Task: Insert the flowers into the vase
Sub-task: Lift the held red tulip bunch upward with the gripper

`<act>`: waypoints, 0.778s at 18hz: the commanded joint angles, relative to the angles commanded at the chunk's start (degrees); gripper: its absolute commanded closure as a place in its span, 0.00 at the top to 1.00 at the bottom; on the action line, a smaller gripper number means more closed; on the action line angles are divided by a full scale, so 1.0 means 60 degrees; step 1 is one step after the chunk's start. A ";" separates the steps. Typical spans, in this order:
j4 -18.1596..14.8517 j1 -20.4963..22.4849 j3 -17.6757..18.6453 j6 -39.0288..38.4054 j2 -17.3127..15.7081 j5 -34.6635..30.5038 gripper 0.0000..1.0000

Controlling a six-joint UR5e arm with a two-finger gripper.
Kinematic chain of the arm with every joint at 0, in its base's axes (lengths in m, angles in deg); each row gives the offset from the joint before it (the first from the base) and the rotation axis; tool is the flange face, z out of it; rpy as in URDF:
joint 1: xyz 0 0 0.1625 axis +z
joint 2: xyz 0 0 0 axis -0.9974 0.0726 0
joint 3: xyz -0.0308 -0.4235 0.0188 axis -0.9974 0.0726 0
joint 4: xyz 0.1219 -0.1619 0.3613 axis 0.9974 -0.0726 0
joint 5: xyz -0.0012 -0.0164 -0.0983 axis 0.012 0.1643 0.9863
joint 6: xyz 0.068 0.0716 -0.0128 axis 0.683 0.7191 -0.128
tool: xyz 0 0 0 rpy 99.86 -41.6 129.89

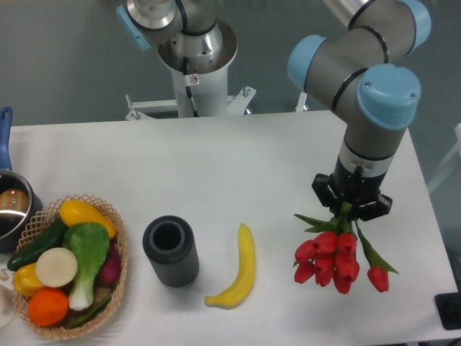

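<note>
The flowers (pixel 333 258), a bunch of red tulips with green stems and leaves, hang at the right of the table with their heads toward the front. My gripper (pixel 351 204) is shut on their stems from above; its fingers are mostly hidden by the wrist. The vase (pixel 171 251), a short dark ribbed cylinder with an open top, stands upright left of centre, far to the left of the flowers. Whether the flower heads rest on the table or hang just above it, I cannot tell.
A yellow banana (pixel 238 270) lies between the vase and the flowers. A wicker basket (pixel 119 241) of vegetables sits at the front left. A metal pot with a blue handle (pixel 6 194) is at the left edge. A black object (pixel 450 310) is at the front right corner.
</note>
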 joint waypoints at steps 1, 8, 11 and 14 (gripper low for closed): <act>0.0000 -0.0044 0.0000 -0.0029 0.0000 0.0000 0.00; 0.0175 -0.0132 -0.0029 -0.0818 -0.0293 0.1037 0.00; 0.1140 -0.0117 0.0088 -0.1288 -0.0337 0.1727 0.00; 0.1814 -0.0147 0.0234 -0.1786 -0.0351 0.2297 0.00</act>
